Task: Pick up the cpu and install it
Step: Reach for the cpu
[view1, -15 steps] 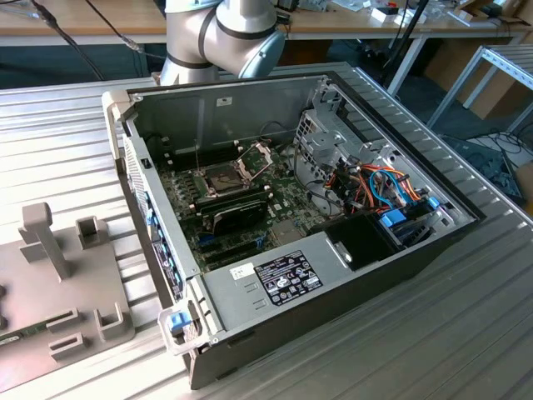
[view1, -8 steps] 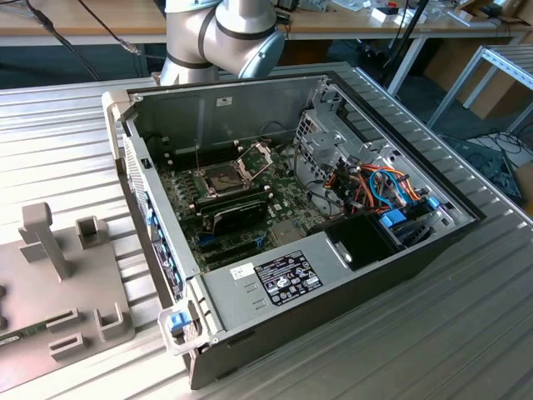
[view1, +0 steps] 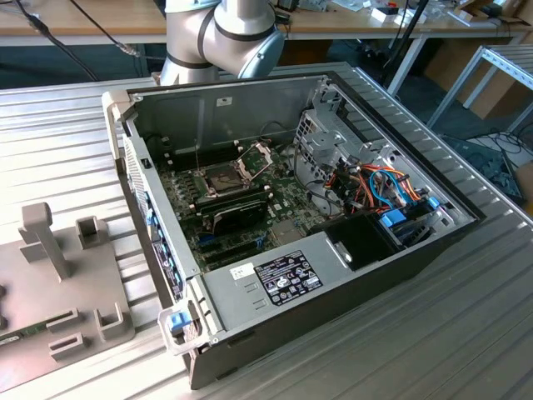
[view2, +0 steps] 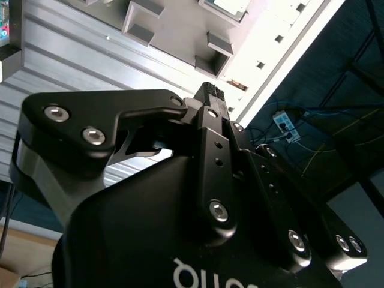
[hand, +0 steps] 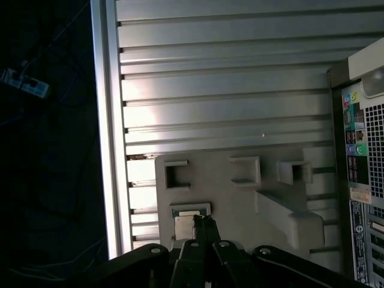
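Two black metal fingers of the pincer [hand: 204,222] are pressed together with nothing between them, their slim tips hanging over a moulded grey holder [hand: 240,198] in the first wrist view. Just beside those tips, in one of the holder's square pockets, lies what I take to be the cpu [hand: 182,228]: a small flat square with a pale, dull top, framed by the pocket's raised lip. I cannot tell whether the tips touch it. So the pick-up looks not yet made, and all of the installing is left.

The holder is matte plastic with blocky upstands and open slots. It sits on a ribbed aluminium surface [hand: 210,90] whose long grooves catch the light. In the exterior view the computer case [view1: 208,108], of thin grey sheet metal, lies open on the same surface. Inside it, on the green motherboard [view1: 283,200], the socket [view1: 221,179] lies bare and dark, with its shiny hinged frame [view1: 256,156] swung up.
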Available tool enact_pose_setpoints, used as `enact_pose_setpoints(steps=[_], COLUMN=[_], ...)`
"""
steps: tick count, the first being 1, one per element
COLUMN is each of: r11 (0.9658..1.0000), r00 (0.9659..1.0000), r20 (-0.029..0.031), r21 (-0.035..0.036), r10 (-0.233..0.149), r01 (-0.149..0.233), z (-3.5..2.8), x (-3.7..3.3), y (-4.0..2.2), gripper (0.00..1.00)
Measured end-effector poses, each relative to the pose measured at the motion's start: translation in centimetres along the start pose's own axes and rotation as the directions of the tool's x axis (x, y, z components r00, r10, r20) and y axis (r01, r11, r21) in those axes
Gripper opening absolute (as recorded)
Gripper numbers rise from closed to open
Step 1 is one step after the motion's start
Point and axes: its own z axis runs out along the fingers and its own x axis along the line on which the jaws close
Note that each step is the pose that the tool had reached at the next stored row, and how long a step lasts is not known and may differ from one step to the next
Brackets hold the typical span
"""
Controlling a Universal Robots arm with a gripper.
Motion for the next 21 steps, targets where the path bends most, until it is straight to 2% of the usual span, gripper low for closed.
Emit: enact_pose_setpoints(steps=[5,7,9,14,17,21], r11=[1.0,1.0,1.0,1.0,1.0,1.0], r00=[1.0,1.0,0.9999,0.9999,0.9999,0.9999], r20=[0.0,-0.008,-0.0103,-0.0108,-0.0106,-0.0104], r21=[0.0001,0.0005,0.0009,0.0009,0.0033,0.0054], r10=[0.0,0.001,0.001,0.001,0.001,0.001], r01=[0.0,-0.001,-0.001,-0.001,-0.001,-0.001], z=[0.02,0.09,0.07,0.07,0.08,0.08], x=[0.01,0.02,0.02,0.01,0.01,-0.01], y=[0.01,0.01,0.0,0.01,-0.02,-0.34], gripper=[0.11,0.11,0.11,0.11,0.11,0.11])
